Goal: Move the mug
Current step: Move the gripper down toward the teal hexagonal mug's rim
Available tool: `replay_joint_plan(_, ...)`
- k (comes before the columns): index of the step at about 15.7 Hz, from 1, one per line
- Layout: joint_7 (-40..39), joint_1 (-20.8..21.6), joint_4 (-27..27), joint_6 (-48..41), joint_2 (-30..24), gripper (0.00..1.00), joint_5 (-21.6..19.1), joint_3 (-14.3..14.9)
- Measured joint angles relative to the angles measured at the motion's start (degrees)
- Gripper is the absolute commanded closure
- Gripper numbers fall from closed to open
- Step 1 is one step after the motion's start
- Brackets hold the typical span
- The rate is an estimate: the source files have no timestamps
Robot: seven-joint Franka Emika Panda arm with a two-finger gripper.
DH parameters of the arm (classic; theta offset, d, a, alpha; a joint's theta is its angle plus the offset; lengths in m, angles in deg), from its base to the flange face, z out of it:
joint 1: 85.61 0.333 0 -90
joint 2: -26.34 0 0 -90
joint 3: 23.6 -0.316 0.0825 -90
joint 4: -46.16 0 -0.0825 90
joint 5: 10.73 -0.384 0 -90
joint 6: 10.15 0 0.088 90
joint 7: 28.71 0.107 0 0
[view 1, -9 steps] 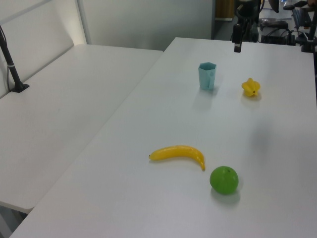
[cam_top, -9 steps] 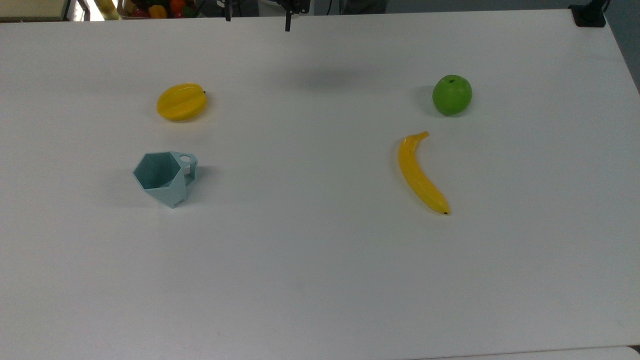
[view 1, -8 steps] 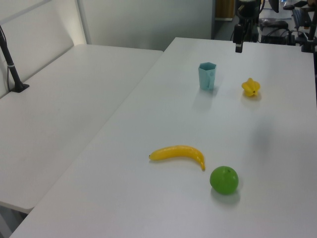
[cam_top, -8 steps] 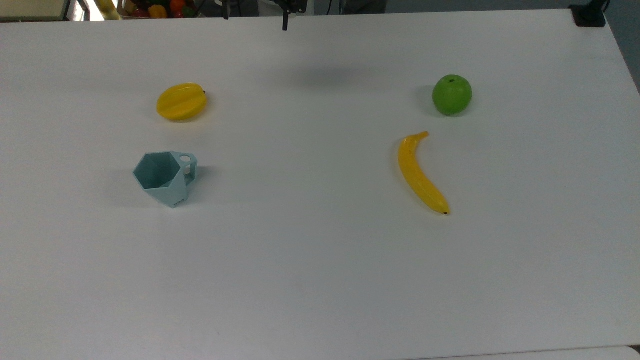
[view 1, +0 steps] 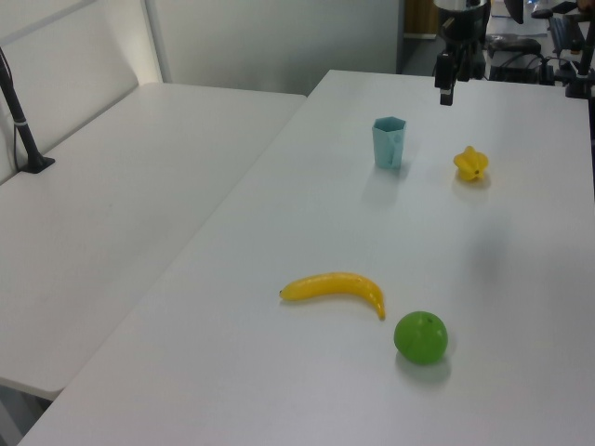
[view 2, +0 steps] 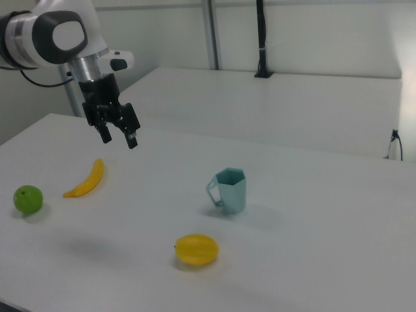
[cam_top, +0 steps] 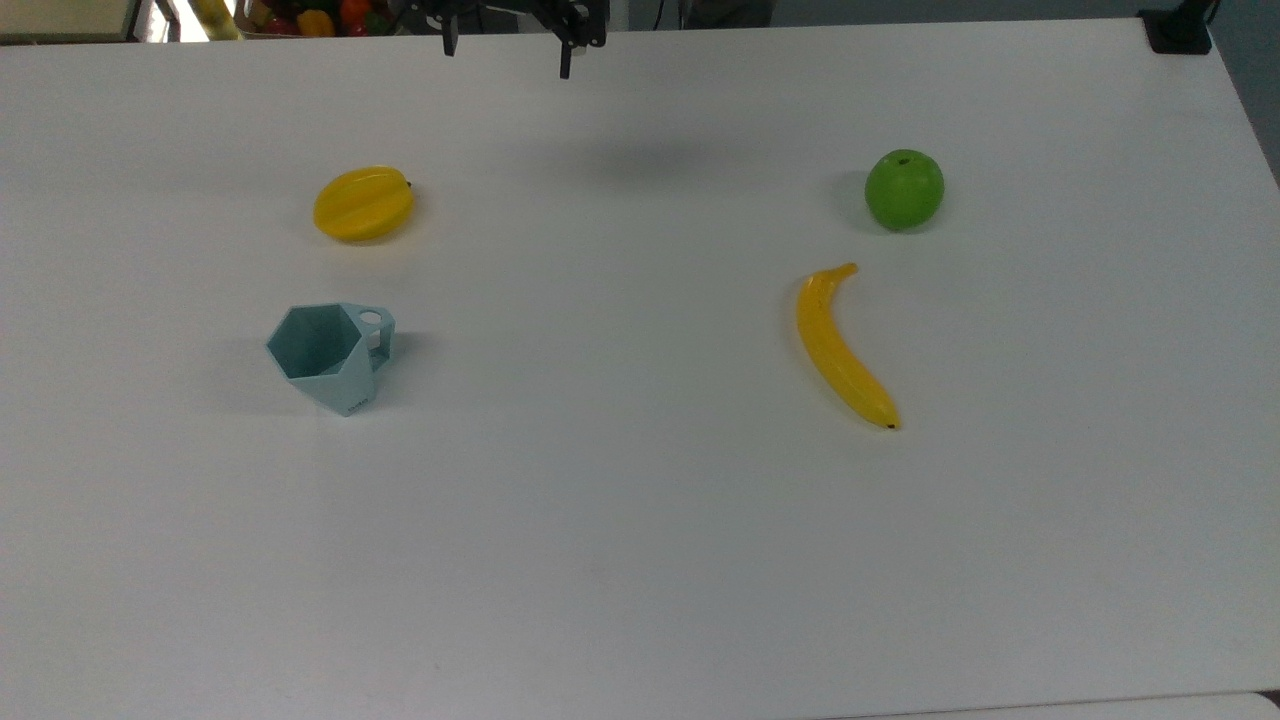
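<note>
The light-blue faceted mug (cam_top: 335, 357) stands upright on the white table (cam_top: 620, 480), in the top view's left half, its handle toward the top view's right. It also shows in the left view as the mug (view 1: 390, 142) and in the right view as the mug (view 2: 229, 191). My gripper (cam_top: 507, 52) hangs open in the air at the table's far edge in the top view, well apart from the mug, with nothing between its fingers. In the right view the gripper (view 2: 118, 138) sits high above the table, left of the mug. The left view has the gripper (view 1: 447, 88) beyond the mug.
A yellow starfruit (cam_top: 363, 203) lies beyond the mug in the top view. A banana (cam_top: 842, 348) and a green apple (cam_top: 904, 189) lie in the top view's right half. A second white table (view 1: 112, 214) adjoins at the left view's left.
The gripper has come a little lower and further into the top view, with both fingers now showing. The mug and fruit have not moved.
</note>
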Motion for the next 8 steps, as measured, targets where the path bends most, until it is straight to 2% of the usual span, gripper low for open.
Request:
replay_joint_plan(2,1.98,-0.38,-0.06,2.49,1.45,0.0,0.0,0.11)
replay_joint_plan(8,19.38,-6.07,-0.44,18.2,11.16,0.0,0.01,0.48)
